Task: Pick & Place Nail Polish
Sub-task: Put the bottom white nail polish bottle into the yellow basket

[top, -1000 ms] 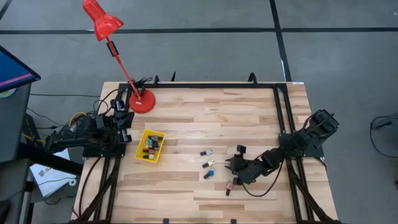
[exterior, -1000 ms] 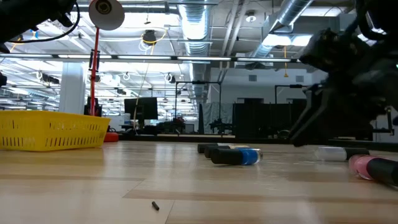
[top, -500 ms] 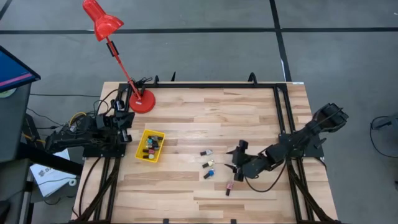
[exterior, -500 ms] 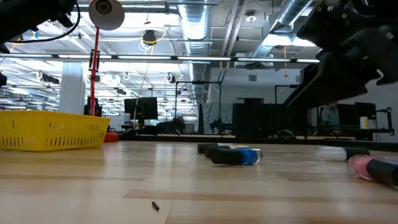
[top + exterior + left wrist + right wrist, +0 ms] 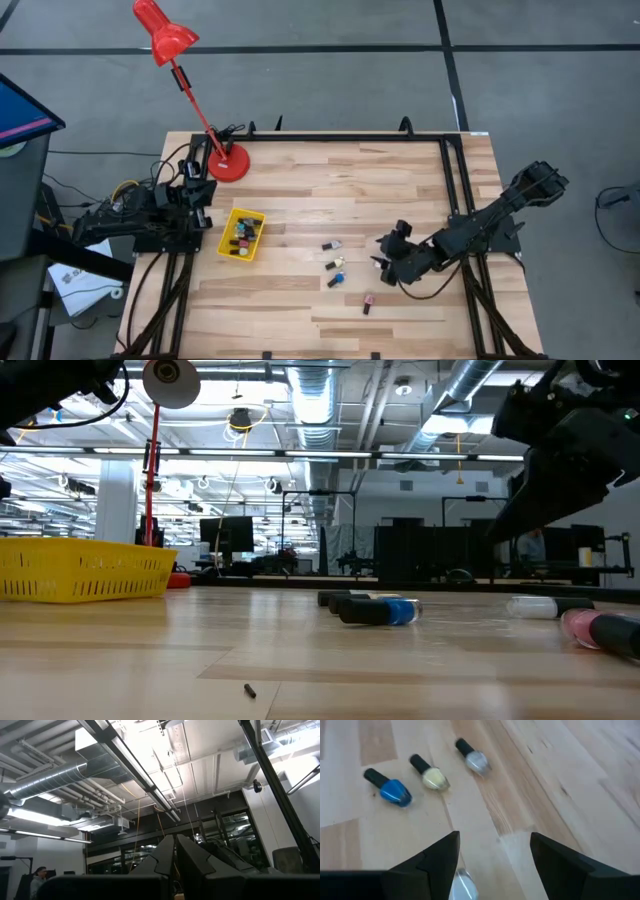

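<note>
Right pincer (image 5: 382,262) has lifted off the white bottle (image 5: 367,302) and I see its fingers spread wider than a second ago. That bottle lies alone on the tabletop (image 5: 400,180); four others (image 5: 335,264) lie nearby. Left pincer (image 5: 175,857) stays pressed together, parked by the basket (image 5: 243,233).

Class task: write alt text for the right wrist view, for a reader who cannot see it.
The right pincer hangs open over a wooden table, holding nothing. Beyond it lie three dark-capped nail polish bottles: blue, yellow and silver. A pale bottle shows partly between its fingers.
</note>
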You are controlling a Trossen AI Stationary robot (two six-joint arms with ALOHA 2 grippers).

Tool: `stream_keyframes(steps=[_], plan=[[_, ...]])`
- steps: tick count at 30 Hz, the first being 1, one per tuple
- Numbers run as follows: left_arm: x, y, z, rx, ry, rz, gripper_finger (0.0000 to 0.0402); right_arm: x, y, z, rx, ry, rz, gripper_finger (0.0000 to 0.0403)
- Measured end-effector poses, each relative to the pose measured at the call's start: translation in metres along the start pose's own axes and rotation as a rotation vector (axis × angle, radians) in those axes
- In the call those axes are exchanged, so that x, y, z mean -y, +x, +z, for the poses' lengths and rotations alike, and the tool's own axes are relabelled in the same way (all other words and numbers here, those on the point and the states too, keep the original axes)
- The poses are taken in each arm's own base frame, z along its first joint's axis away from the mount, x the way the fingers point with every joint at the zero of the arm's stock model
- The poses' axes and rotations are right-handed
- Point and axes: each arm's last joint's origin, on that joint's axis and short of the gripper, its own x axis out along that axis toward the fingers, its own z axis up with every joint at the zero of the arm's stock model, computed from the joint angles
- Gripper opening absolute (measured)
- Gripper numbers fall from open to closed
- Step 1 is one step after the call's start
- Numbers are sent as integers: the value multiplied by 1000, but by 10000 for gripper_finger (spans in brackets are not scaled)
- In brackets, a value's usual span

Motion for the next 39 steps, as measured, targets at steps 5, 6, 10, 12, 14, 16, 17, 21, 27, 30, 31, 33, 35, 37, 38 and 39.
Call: stream_keyframes(steps=[5,6,10,12,14,16,17,21,27,30,31,33,35,37,38,39], plan=[[0,0,0,0,0,0,14,3,1,-5,-54,0,-18,235],[0,0,0,0,0,0,14,2,1,-6,-62,-1,-14,235],[0,0,0,0,0,0,14,1,-1,-9,-92,-12,13,235],[0,0,0,0,0,0,14,-2,-3,-11,-92,-20,22,235],[0,0,0,0,-1,0,14,-3,-5,-13,-93,-28,28,235],[0,0,0,0,0,0,14,-4,-6,-20,-88,-41,41,235],[0,0,0,0,0,0,14,-3,-6,-25,-86,-47,44,235],[0,0,0,0,0,0,14,1,-3,-43,-66,-42,70,235],[0,0,0,0,0,1,14,11,4,-59,9,-20,138,235],[0,0,0,0,0,0,14,17,5,-66,14,-21,146,235],[0,0,0,1,0,0,14,18,5,-68,12,-24,145,235],[0,0,0,0,0,0,14,19,6,-70,8,-31,141,235],[0,0,0,0,0,0,14,19,6,-70,14,-40,145,235],[0,0,0,0,0,0,14,19,6,-69,19,-57,149,235],[0,0,0,0,0,0,14,18,7,-69,21,-65,150,235],[0,0,0,0,0,0,14,18,8,-70,21,-73,148,235]])
